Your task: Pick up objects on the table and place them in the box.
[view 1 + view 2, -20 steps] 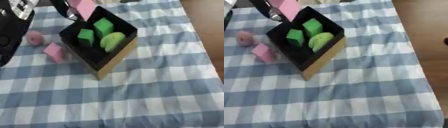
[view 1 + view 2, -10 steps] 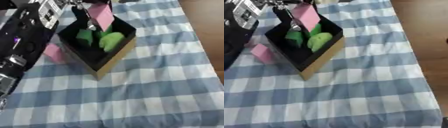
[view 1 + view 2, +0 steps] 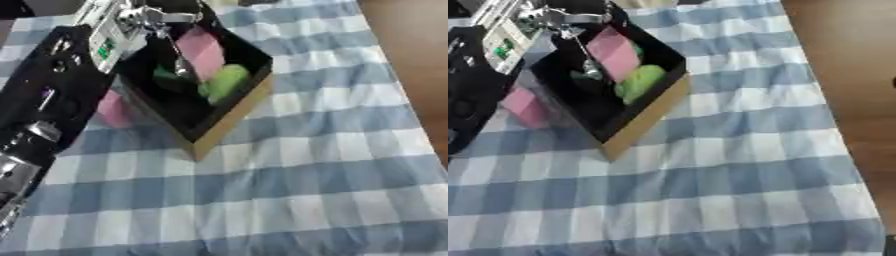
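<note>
The left hand (image 3: pixel 144 20) reaches in from 10 o'clock, black and silver, and its fingers pinch a pink block (image 3: pixel 203 50) with flat sides. The block hangs tilted just inside the box (image 3: pixel 229 117), which is black inside with brown cardboard walls. A round-edged light green shape (image 3: pixel 224 82) and a darker green one (image 3: pixel 168 79) lie in the box. Another pink block (image 3: pixel 524 106) sits on the bench at 9 o'clock, just beside the box. A soft blue and white checked cloth (image 3: pixel 306 165) covers the bench.

Pink block (image 3: pixel 614 52), blue-checked tablecloth (image 3: pixel 737 165)
</note>
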Robot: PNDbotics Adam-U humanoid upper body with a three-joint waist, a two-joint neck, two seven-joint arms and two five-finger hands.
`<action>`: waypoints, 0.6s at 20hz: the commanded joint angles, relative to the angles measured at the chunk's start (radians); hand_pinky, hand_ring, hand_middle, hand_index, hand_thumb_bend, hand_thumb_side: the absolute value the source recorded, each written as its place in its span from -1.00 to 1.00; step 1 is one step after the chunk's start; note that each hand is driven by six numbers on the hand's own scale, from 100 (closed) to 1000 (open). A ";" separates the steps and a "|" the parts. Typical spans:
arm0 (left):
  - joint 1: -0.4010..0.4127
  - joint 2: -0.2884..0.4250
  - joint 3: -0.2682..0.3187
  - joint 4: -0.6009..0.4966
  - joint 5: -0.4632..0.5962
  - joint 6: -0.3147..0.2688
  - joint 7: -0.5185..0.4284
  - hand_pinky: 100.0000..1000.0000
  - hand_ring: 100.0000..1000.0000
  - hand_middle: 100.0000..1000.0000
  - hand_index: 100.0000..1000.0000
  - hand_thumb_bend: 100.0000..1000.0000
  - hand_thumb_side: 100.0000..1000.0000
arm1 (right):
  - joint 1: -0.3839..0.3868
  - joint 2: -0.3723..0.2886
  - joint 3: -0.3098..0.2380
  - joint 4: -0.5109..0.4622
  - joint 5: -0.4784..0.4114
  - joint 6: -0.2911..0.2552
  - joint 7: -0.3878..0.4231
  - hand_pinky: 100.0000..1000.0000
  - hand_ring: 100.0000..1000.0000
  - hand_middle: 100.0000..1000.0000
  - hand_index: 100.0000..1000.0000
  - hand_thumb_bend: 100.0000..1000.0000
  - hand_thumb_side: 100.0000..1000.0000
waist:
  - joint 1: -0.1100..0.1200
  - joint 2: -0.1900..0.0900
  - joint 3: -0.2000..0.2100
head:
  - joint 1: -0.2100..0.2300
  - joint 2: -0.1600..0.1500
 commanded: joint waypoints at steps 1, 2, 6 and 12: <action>-0.018 0.022 0.012 -0.042 -0.022 -0.131 -0.113 0.91 0.90 0.69 0.88 0.37 -0.22 | -0.004 -0.012 -0.005 -0.020 -0.002 -0.011 0.015 0.94 1.00 -0.21 1.00 -1.00 -0.06 | 0.003 -0.028 0.001 | 0.002 -0.001; -0.019 0.024 0.014 -0.050 -0.029 -0.129 -0.108 0.94 0.93 0.72 0.91 0.36 -0.16 | -0.004 -0.012 -0.005 -0.020 -0.002 -0.011 0.015 0.94 1.00 -0.21 1.00 -1.00 -0.06 | 0.003 -0.028 0.001 | 0.002 -0.001; -0.019 0.034 0.026 -0.084 -0.040 -0.122 -0.093 0.93 0.93 0.72 0.90 0.36 -0.24 | -0.003 -0.011 -0.005 -0.020 0.001 -0.005 0.014 0.94 1.00 -0.21 1.00 -1.00 -0.06 | 0.004 -0.031 0.003 | 0.001 0.001; -0.021 0.085 0.037 -0.133 -0.018 -0.107 -0.091 0.87 0.90 0.68 0.87 0.34 -0.32 | 0.003 -0.014 -0.008 -0.020 0.000 -0.007 0.011 0.94 1.00 -0.21 1.00 -1.00 -0.06 | 0.006 -0.037 0.010 | -0.003 0.007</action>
